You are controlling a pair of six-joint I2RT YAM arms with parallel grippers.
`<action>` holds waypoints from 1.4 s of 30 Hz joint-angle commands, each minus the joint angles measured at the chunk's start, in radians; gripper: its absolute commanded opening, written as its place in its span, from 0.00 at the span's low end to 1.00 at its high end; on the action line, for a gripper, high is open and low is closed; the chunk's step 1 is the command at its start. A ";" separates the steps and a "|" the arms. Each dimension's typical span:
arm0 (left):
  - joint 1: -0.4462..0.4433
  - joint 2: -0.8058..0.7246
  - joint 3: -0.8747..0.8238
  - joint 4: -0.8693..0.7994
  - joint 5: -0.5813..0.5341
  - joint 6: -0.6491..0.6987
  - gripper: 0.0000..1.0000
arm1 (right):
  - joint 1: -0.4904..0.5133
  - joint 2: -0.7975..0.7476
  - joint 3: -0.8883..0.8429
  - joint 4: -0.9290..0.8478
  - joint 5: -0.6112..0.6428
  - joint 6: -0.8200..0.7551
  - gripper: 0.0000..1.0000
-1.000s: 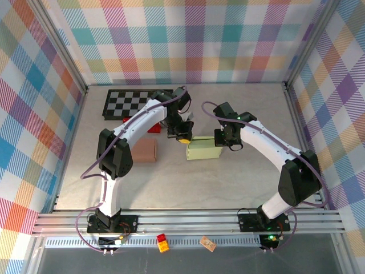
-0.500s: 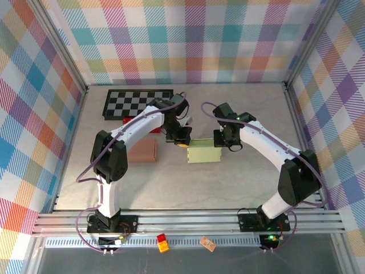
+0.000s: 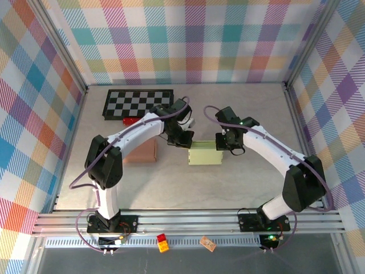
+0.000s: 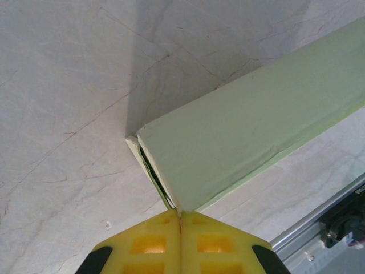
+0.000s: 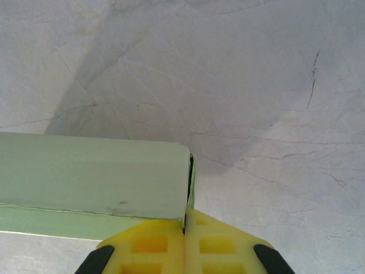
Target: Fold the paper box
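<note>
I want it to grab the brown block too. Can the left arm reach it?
Probably yes. The brown block lies beside the left arm, nearer its base than the green box, where the left gripper presses shut. Nothing seems to block the way.

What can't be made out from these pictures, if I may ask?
Top view: the red thing by the chessboard is mostly behind the left arm.
Left wrist: the box runs off the right edge; whether the left gripper pinches a flap is hidden by the gripper itself.
Right wrist: same doubt for the right gripper; the box runs off the left edge.
</note>
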 commanded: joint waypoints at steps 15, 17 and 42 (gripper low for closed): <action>-0.159 -0.199 -0.287 0.318 -0.272 -0.058 0.00 | 0.017 -0.198 -0.095 -0.047 -0.181 0.170 0.48; -0.168 -0.207 -0.307 0.334 -0.300 -0.075 0.00 | 0.017 -0.228 -0.114 -0.056 -0.213 0.219 0.55; -0.237 -0.172 -0.279 0.310 -0.382 -0.124 0.00 | -0.205 -0.313 -0.166 0.035 -0.534 0.726 0.78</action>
